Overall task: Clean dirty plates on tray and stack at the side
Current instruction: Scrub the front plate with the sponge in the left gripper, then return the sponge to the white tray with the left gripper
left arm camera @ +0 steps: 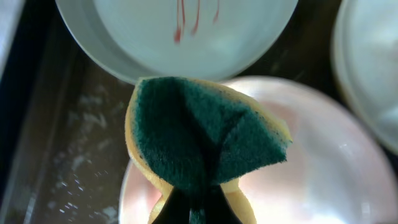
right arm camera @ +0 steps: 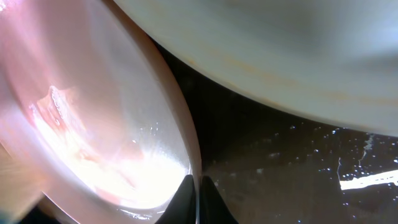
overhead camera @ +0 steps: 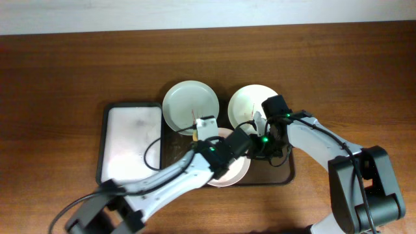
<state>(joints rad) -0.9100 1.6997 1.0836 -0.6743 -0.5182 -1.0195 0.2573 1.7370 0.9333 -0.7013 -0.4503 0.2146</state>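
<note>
The dark brown tray (overhead camera: 283,173) holds three plates. The pale green plate (overhead camera: 188,104) at the back left has red sauce streaks; it also shows in the left wrist view (left arm camera: 137,31). The cream plate (overhead camera: 250,101) sits at the back right. The white-pinkish plate (overhead camera: 235,175) lies at the front. My left gripper (overhead camera: 224,153) is shut on a green-and-yellow sponge (left arm camera: 199,137), which it holds over the pinkish plate (left arm camera: 323,162). My right gripper (right arm camera: 198,193) is shut on the right rim of the pinkish plate (right arm camera: 93,112), next to the cream plate (right arm camera: 280,50).
A smaller black-rimmed tray with a white lining (overhead camera: 130,143) adjoins the brown tray on its left. The brown tray's floor (left arm camera: 56,143) is wet and speckled. Bare wooden table (overhead camera: 65,65) surrounds both trays.
</note>
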